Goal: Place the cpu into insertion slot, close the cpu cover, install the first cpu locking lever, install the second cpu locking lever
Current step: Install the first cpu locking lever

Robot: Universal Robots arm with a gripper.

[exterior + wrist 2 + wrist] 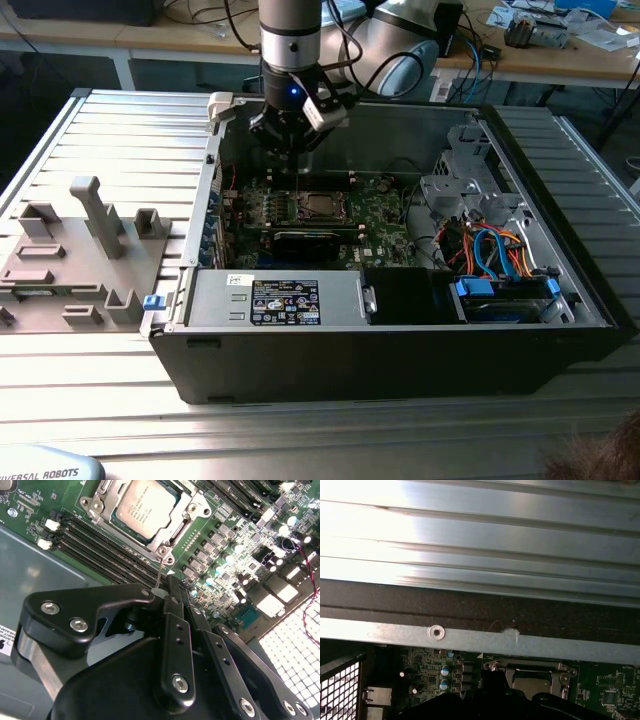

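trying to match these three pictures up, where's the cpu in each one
Exterior view: the small square silver-grey metal-topped cpu sits mid-board, below the gripper.
Second wrist view: cpu sits in its socket, framed by the silvery metal cpu cover.
First wrist view: cpu below the case's metal rail.
Shared landmark: the green motherboard.

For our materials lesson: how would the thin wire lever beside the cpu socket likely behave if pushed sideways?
The wire lever looks thin and long, so it would probably flex springily rather than stay rigid. Its smooth metal may slip off the gripper. The cpu beside it looks flat, unlikely to tip.
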